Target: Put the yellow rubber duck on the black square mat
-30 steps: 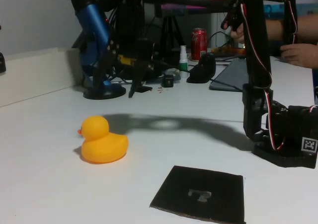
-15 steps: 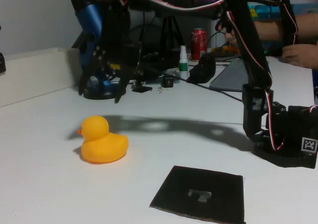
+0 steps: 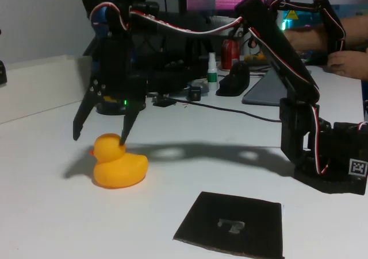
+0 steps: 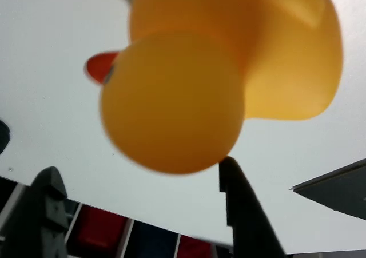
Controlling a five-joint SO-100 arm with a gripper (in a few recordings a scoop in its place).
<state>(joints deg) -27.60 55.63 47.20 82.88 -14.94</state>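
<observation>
Now – jaws part open, empty | astride yellow rubber duck [image 3: 118, 165] head, perhaps touching

No legible text; only a square black-and-white marker tag [image 3: 358, 167] on the arm base [image 3: 330, 155].

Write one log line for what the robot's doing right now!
tool: open, straddling duck's head | yellow rubber duck: on table, ungrasped | black square mat: bare

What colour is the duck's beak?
Orange-red: the beak of the yellow rubber duck shows best in the wrist view.
</observation>
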